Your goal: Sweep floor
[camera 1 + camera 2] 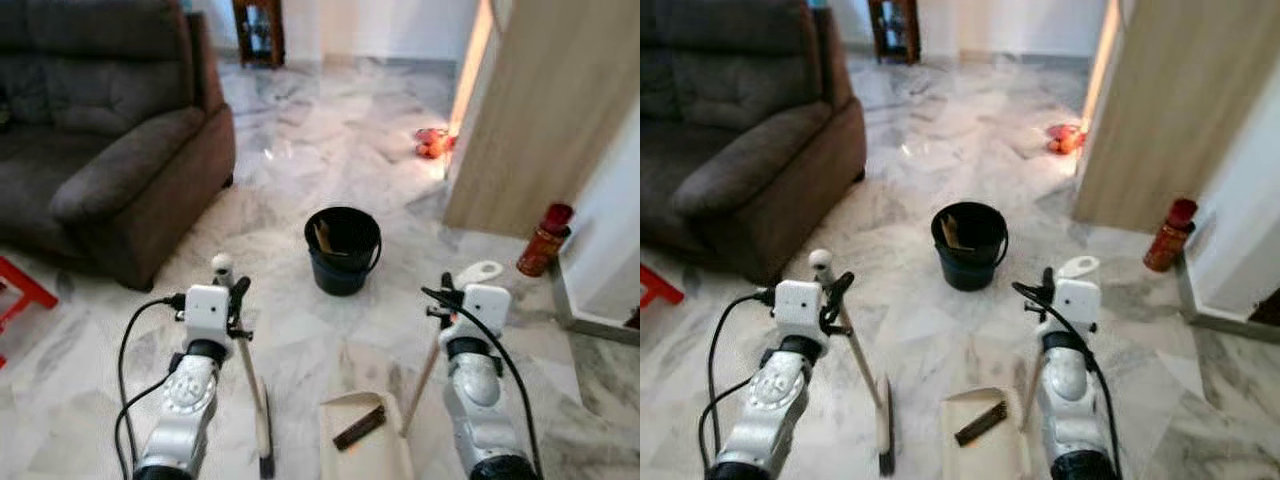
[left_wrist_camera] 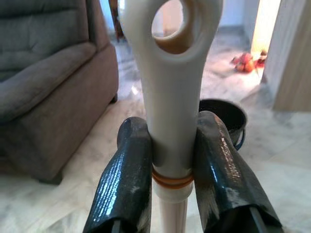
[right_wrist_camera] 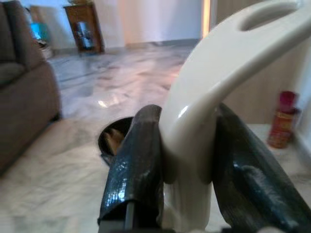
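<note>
Black glossy fingers of the left gripper are pinching a cream plastic broom handle banded in orange. The right gripper, black too, is clamping a cream dustpan handle. Ahead of both grippers a round black plastic bucket is sitting on white marble floor veined grey. Left of them, a dark brown fabric sofa is standing.

Marble floor carries a black bucket ahead, between the two hands. A dustpan with a dark piece in it lies just left of the right hand. A sofa stands beyond the left hand, and a red bottle right of the right hand.
</note>
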Controlling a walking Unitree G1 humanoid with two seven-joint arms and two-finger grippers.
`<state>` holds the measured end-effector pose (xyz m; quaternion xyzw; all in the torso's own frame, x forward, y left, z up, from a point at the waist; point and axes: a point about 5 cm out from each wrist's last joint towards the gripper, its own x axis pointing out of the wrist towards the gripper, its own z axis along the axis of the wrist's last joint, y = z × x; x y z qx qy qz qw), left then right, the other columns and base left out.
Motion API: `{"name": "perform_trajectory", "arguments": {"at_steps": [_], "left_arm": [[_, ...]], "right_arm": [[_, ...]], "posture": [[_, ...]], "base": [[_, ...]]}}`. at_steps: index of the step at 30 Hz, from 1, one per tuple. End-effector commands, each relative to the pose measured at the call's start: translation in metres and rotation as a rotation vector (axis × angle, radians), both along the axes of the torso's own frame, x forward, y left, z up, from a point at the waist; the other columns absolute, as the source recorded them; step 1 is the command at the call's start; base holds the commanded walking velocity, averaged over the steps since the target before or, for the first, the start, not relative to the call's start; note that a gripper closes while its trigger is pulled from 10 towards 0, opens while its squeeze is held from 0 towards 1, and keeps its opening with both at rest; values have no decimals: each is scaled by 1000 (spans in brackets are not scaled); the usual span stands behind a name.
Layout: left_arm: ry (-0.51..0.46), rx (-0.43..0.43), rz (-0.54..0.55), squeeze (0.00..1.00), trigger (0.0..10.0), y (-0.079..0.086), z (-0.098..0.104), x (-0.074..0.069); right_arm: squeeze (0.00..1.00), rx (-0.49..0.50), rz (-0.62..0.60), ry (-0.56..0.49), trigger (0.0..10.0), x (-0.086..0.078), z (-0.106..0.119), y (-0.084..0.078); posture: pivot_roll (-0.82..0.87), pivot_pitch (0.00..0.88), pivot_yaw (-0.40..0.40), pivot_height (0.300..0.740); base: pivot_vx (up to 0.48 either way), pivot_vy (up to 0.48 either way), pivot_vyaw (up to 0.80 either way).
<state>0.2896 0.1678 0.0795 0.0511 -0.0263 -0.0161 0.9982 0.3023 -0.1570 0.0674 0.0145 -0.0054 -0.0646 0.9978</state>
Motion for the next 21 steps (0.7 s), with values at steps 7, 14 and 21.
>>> {"name": "perform_trajectory", "arguments": {"at_steps": [7,14,21], "left_arm": [[-55,13,-13,0,10000,-5,12,5],[-56,12,-16,0,10000,-5,12,4],[-58,11,-14,0,10000,-5,13,4]], "right_arm": [[0,20,-19,-35,10000,2,7,-6],[0,24,-17,-35,10000,2,7,-5],[0,30,-13,-32,10000,3,7,-3]], "posture": [[97,0,53,740],[100,0,52,740],[102,0,50,740]], "base": [[394,0,0],[394,0,0],[393,0,0]]}}
